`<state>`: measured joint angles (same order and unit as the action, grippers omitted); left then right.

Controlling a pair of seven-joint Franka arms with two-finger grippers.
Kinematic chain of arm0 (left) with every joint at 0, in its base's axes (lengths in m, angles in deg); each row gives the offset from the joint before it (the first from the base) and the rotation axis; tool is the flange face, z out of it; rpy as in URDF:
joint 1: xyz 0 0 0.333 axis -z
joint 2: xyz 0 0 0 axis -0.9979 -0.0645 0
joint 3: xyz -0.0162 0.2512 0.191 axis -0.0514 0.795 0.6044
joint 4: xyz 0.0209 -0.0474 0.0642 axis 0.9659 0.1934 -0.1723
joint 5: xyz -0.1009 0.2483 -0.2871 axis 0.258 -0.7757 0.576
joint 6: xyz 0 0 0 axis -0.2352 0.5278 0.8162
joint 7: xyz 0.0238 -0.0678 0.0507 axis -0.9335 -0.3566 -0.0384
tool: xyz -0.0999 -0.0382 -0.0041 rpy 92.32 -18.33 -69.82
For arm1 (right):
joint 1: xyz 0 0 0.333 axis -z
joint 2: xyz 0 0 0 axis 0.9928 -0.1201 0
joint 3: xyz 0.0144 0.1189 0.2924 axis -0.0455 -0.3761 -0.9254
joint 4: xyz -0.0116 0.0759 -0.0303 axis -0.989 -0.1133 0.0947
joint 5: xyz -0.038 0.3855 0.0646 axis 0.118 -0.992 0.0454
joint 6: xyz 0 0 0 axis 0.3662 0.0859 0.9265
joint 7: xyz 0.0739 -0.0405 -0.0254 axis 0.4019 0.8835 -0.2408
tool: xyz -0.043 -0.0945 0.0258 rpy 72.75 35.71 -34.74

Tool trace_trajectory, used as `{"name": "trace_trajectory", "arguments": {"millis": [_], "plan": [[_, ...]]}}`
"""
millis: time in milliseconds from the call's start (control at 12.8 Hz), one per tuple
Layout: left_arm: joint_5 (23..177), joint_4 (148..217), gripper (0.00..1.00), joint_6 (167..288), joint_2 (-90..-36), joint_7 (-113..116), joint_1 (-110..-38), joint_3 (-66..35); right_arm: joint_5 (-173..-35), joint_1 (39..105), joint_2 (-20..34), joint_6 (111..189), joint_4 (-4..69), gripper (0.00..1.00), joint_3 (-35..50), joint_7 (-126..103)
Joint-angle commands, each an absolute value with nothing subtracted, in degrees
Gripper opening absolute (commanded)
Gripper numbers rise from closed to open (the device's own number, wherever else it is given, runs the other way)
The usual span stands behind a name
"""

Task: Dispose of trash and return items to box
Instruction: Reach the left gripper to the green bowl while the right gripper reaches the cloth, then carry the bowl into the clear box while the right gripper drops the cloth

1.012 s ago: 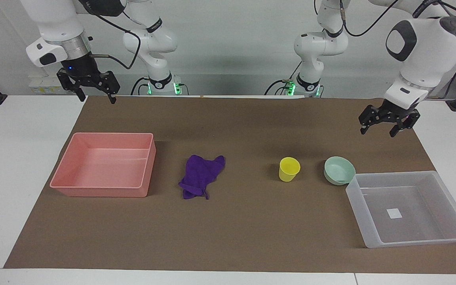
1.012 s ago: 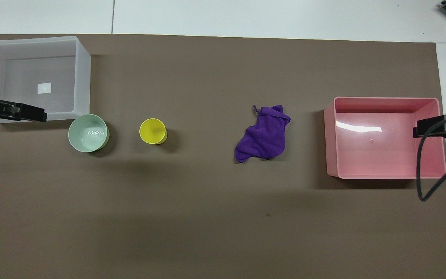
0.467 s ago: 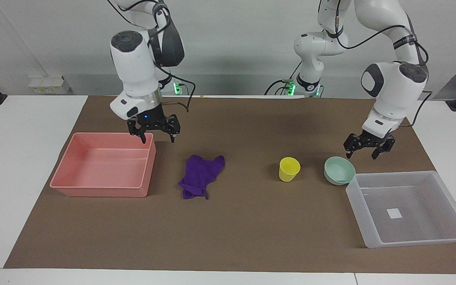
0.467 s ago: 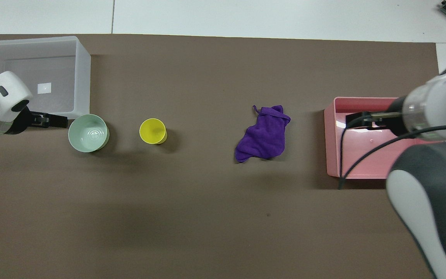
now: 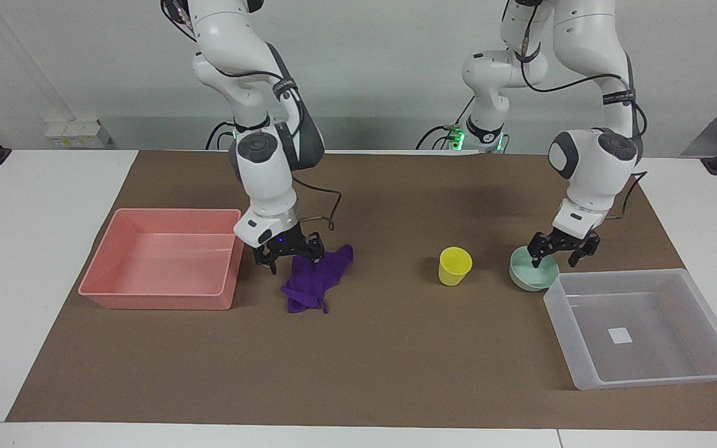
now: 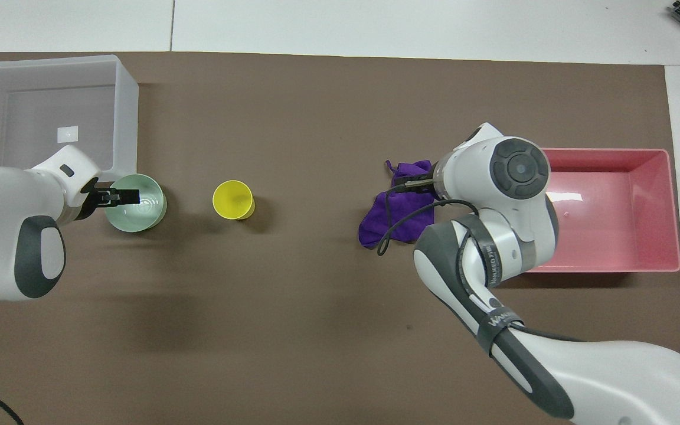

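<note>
The purple rag (image 5: pixel 310 283) lies mid-mat beside the pink tray; it also shows in the overhead view (image 6: pixel 392 217). My right gripper (image 5: pixel 294 264) is open and low over the rag, and its arm covers part of the rag in the overhead view. The yellow cup (image 5: pixel 455 266) (image 6: pixel 233 199) stands upright. The mint-green bowl (image 5: pixel 531 277) (image 6: pixel 142 208) sits against the clear box (image 5: pixel 694 373) (image 6: pixel 128 118). My left gripper (image 5: pixel 554 260) (image 6: pixel 120 196) is open and low over the bowl's rim. I cannot tell whether either gripper touches.
The pink tray (image 5: pixel 159 264) (image 6: pixel 611 206) stands empty at the right arm's end of the brown mat (image 5: pixel 396 361). The clear box has only its white label (image 5: pixel 619 335) inside. White table surrounds the mat.
Both arms have swung in from the table's ends and come down. The right gripper went from over the pink tray's corner to the rag; the left gripper dropped onto the bowl.
</note>
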<state>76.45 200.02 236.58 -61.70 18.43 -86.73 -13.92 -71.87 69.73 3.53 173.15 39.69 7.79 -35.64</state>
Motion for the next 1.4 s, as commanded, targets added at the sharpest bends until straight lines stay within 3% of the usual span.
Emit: {"name": "trace_trajectory", "arguments": {"millis": [0,78,156,234,311,778,1012,1323], "plan": [[76.7,200.0,0.86,239.8,-64.1,17.2,-87.1,-14.3,-71.6,68.8,0.0,180.6,41.3,1.0,7.8,-36.4],[77.1,199.8,0.53,239.3,-64.1,17.2,-87.1,-14.3,-71.2,68.4,-0.1,181.0,41.9,1.0,8.0,-35.8],[77.1,199.8,0.1,239.2,-64.1,17.2,-87.1,-14.3,-70.7,69.2,0.0,181.0,42.7,0.9,8.0,-34.0],[77.1,199.9,0.0,239.1,-64.1,17.2,-87.0,-14.3,-70.8,69.3,0.2,180.6,43.1,0.47,8.0,-33.4],[77.1,199.9,0.0,238.9,-64.0,17.2,-86.7,-14.3,-70.8,69.1,0.4,179.6,43.1,0.03,8.1,-34.4],[77.1,198.0,0.0,229.3,-57.5,17.8,-87.3,-14.2,-70.7,69.2,5.6,168.4,42.3,0.0,8.4,-43.0],[77.1,190.2,0.0,218.6,-56.1,17.9,-87.4,-14.0,-70.7,69.4,10.6,161.8,39.9,0.0,8.5,-45.2],[77.0,179.8,0.0,215.1,-60.2,18.1,-90.5,-14.0,-70.6,73.0,19.0,153.7,37.6,0.0,8.8,-44.7]]}}
